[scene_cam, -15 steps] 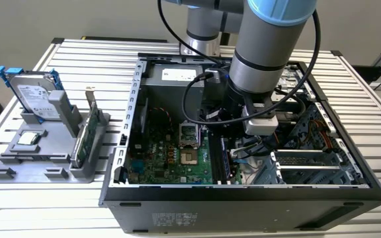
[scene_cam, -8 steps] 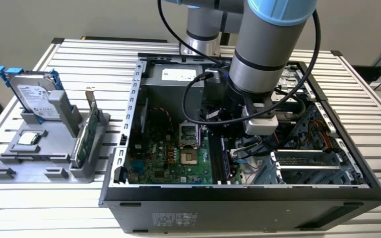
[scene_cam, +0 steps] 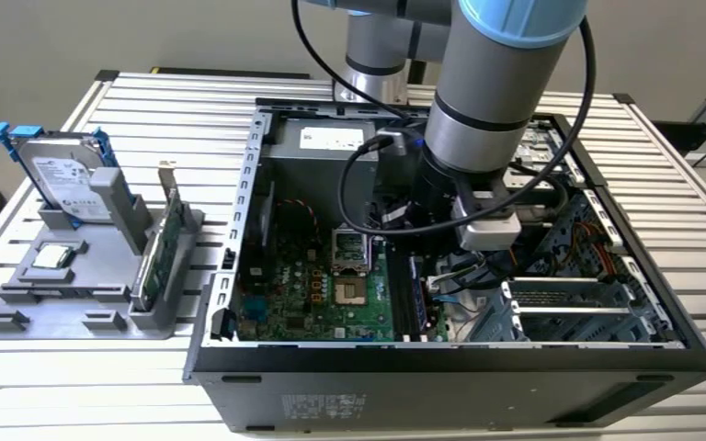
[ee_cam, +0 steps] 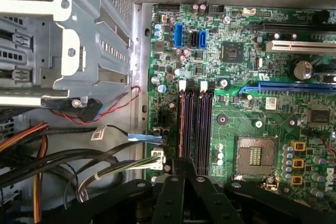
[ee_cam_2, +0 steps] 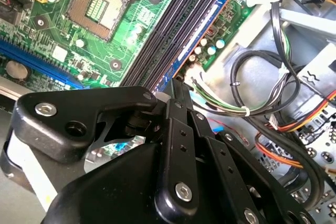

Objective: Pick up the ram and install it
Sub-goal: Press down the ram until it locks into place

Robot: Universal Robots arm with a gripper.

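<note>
The ram (ee_cam_2: 197, 38) appears to be stood in the outermost memory slot (ee_cam: 183, 124), just ahead of the pincer (ee_cam_2: 177, 88). The pincer is clenched, and full seating is not confirmed.

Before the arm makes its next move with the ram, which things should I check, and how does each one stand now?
1. Memory slots empty: no, a stick stands in the outermost one.
2. Claw near the slots: ok, it sits at their end in both wrist views.
3. Ram held in the claw: cannot tell.
4. Cables off the slots: ok, they lie beside the motherboard.
5. Slot latches open: cannot tell.
</note>
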